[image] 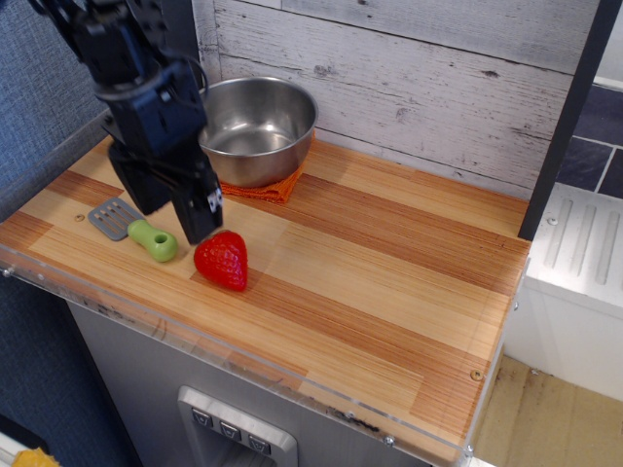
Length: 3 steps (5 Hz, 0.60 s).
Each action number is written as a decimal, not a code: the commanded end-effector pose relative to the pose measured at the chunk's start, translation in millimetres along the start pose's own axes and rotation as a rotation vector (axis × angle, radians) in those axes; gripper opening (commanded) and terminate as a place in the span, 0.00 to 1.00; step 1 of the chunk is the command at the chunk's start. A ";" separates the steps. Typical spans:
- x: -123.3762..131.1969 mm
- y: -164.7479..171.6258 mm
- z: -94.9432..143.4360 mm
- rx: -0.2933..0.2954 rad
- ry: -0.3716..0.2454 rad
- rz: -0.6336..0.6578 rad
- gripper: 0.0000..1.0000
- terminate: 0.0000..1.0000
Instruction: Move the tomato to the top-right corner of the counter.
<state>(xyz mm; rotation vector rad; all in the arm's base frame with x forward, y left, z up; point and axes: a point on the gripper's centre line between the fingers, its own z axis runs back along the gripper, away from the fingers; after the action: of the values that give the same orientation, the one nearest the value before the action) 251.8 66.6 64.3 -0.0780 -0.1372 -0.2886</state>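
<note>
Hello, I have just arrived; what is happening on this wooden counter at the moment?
A black robot arm holds its hand open just left of the tomato, above the green-handled spatula. It holds nothing. The tomato lies near the front edge of the counter, far from the top-right corner. Behind, a steel bowl stands on an orange cloth.

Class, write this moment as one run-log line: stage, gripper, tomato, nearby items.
stage: approach | gripper: open, above spatula, left of tomato | tomato: untouched, front-left counter | bowl: on orange cloth
</note>
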 end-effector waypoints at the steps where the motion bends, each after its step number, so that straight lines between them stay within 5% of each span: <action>1: 9.0 8.0 -22.5 -0.007 -0.050 -0.135 1.00 0.00; 3: 17.2 -7.9 -36.9 -0.023 -0.057 -0.196 1.00 0.00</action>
<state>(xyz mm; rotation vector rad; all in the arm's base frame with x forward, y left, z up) 267.0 43.1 24.7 -0.1109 -0.1715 -0.4789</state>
